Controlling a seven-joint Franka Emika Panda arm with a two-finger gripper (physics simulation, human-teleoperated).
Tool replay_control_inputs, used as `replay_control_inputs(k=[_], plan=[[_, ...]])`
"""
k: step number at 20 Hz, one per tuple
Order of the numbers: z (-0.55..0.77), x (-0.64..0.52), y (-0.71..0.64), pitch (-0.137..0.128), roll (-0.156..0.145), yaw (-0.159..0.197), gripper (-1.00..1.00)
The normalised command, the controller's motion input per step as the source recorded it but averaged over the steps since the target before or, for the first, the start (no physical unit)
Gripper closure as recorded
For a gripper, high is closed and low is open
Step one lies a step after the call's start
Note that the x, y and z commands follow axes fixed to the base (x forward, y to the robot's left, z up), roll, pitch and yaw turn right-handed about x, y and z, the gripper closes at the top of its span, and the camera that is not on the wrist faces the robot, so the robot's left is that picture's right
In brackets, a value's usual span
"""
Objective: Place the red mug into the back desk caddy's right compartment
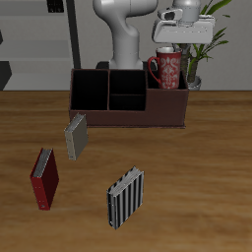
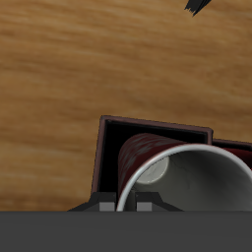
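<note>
Striped in black and white, a book (image 1: pixel 125 198) stands nearest the table's front edge, with a red book (image 1: pixel 44 178) at about nine o'clock from it and a grey book (image 1: pixel 76 136) at eleven o'clock. Beyond them sits the back desk caddy (image 1: pixel 128 96), dark maroon with black sections. The red mug (image 1: pixel 165 70) is held upright over the right compartment (image 1: pixel 165 91), its loop handle facing the small middle sections. The wrist view looks down into its white inside (image 2: pixel 197 182) and speckled red wall. It looks rigid, glazed and probably slippery, fairly light; the rim wall seems the surest hold. The gripper (image 1: pixel 183 22) holds the mug by its rim, a finger on either side of the wall.
</note>
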Motion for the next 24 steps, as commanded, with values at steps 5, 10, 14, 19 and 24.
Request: replay_control_inputs(k=[5,10,14,19,24], plan=[[-0.2,0.05,-0.06,0.035,-0.008,-0.016,1.0],[-0.22,0.06,0.02,0.038,0.007,-0.016,1.0],[-0.3,0.05,0.14,0.053,0.032,-0.014,1.0],[-0.21,0.04,0.14,0.039,0.03,0.011,1.0],[-0.22,0.08,0.05,0.048,0.014,-0.006,1.0]])
